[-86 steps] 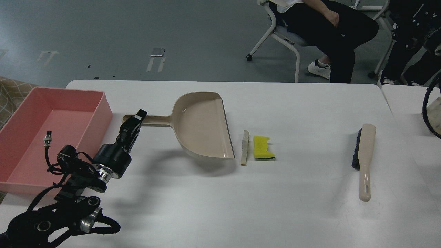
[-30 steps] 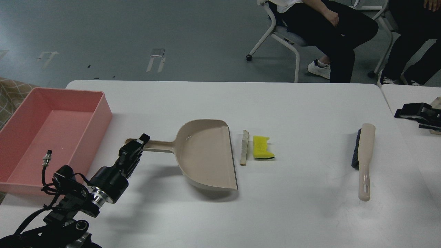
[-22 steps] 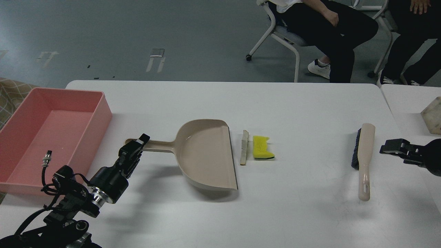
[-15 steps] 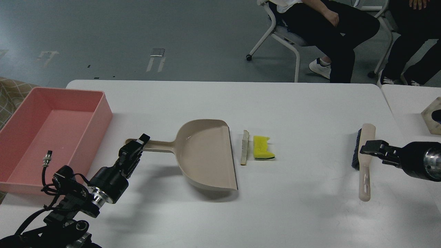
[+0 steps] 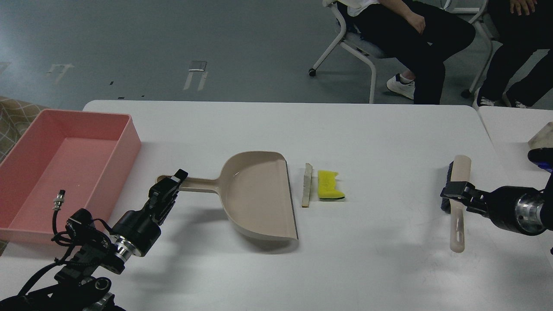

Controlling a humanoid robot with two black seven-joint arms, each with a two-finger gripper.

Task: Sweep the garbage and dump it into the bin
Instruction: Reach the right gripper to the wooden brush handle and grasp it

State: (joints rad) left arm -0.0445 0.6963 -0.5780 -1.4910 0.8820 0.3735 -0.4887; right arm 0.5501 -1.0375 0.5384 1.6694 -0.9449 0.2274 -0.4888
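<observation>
The bin (image 5: 65, 168) stood at the left edge of the desk (image 5: 367, 129), overhanging it a little; the left gripper (image 5: 173, 183) was clenched on the end of the dustpan (image 5: 255, 194) handle, over the left part of the desk, near the bin; the pan lay with its open lip facing right. Just beside that lip, apart from it, lay the slab (image 5: 307, 185), and the sponge (image 5: 329, 185) just beside the slab on its right; both were on the desk, well apart from the bin. Near the right edge lay the brush (image 5: 457, 216); the right gripper (image 5: 451, 192) was over its handle; I cannot tell if it was clenched or released.
</observation>
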